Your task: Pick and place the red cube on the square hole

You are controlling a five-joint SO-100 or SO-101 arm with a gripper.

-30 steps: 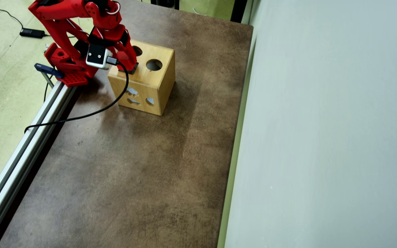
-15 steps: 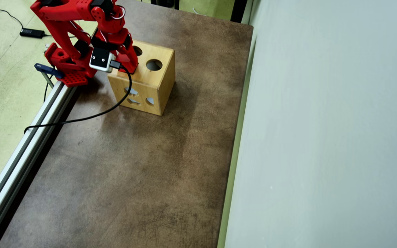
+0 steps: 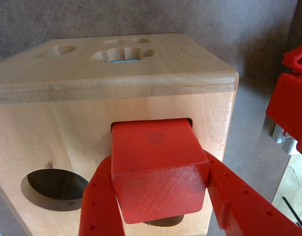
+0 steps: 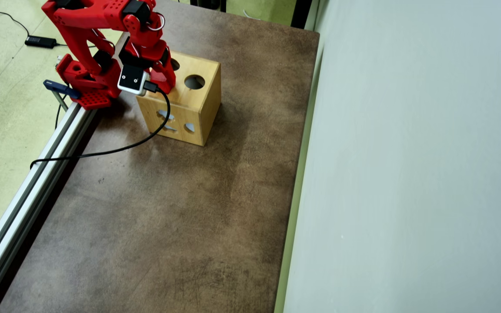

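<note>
In the wrist view we see the red cube (image 3: 158,167) pinched between the gripper (image 3: 160,201) jaws, its far end partly inside the square hole (image 3: 151,121) of the wooden box (image 3: 141,73). A round hole (image 3: 55,189) lies beside it. Overhead, the box (image 4: 198,104) stands near the desk's (image 4: 168,217) far left corner.
</note>
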